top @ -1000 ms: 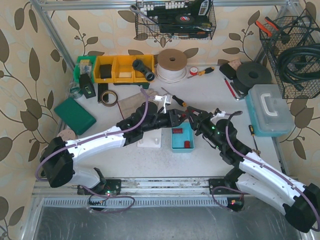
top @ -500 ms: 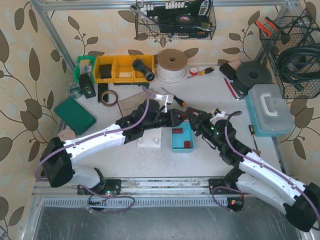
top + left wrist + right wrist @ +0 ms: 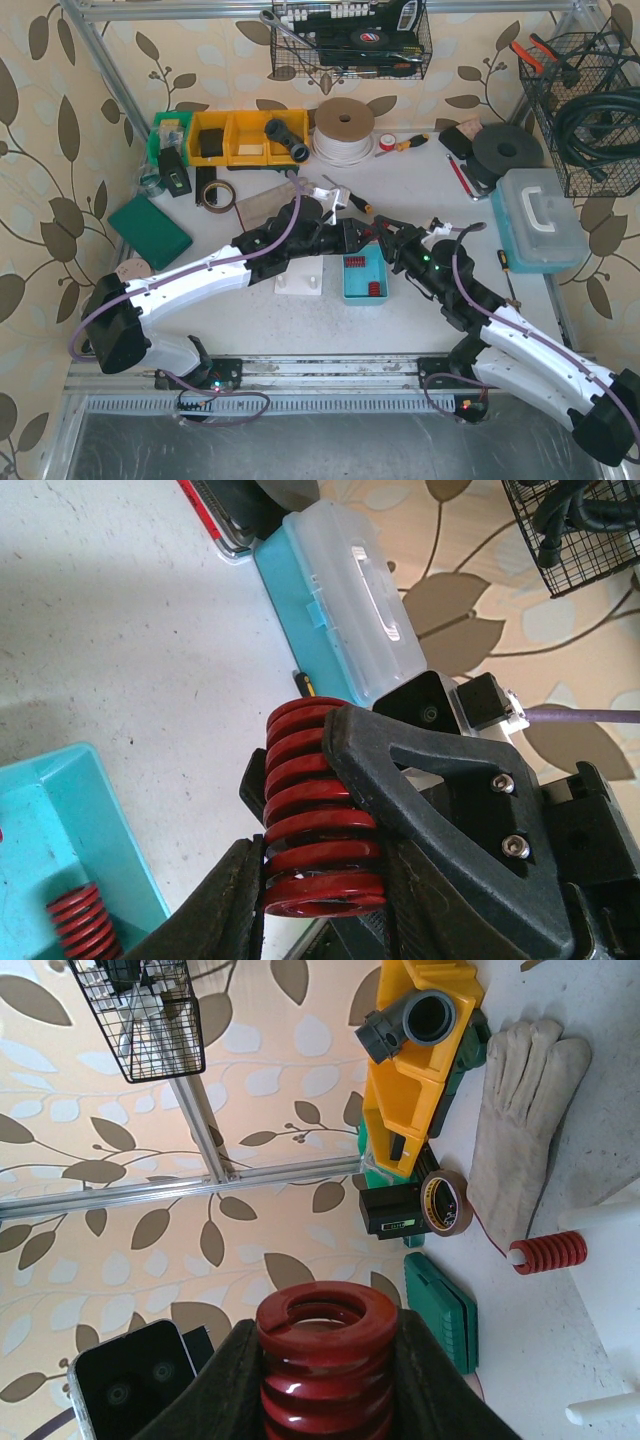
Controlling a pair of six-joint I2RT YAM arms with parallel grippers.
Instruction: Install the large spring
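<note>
A white table (image 3: 420,180), scuffed and crowded with tools, stands inside a booth lined with leaf-pattern wallpaper (image 3: 60,150). Wire baskets (image 3: 350,40) hang on the walls, and yellow bins (image 3: 240,140) sit at the back. A teal tray (image 3: 385,275) near the middle holds small red springs, with a white block (image 3: 300,283) just beside it on the left. Two white arms reach in from the near edge and meet above the tray's far side. The large red spring (image 3: 320,820) is held in the air there, between both grippers. The right gripper (image 3: 325,1380) clamps the spring, its two dark fingers (image 3: 215,1390) pressed against the coils on either side, with the open end facing its camera. The left gripper (image 3: 320,900) is closed around the spring's other end, its fingers (image 3: 235,905) touching the last coils.
</note>
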